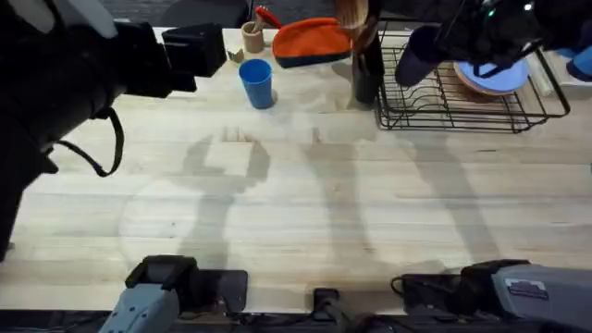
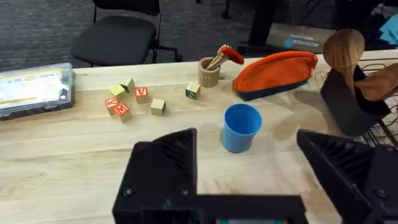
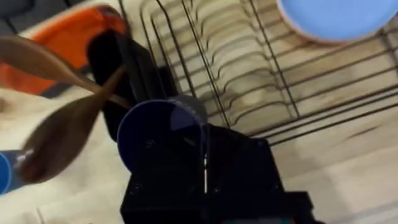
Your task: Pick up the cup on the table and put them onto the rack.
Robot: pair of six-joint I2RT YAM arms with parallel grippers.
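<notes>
The right claw [image 3: 202, 171] grips the navy cup [image 3: 155, 134] over the rack [image 1: 462, 106], tilted, likely to seat it among the wires. The blue cup [image 2: 241, 127] stands on the tabletop [image 1: 296, 213], beyond the wide-open left claw [image 2: 249, 180], probably next.

We see a pale, smooth wood worktop [image 1: 305, 213]. The blue cup [image 1: 257, 83] looks like smooth plastic. The rack [image 1: 462, 106] is thin black wire. The orange pouch [image 2: 273, 73] looks like soft cloth.
</notes>
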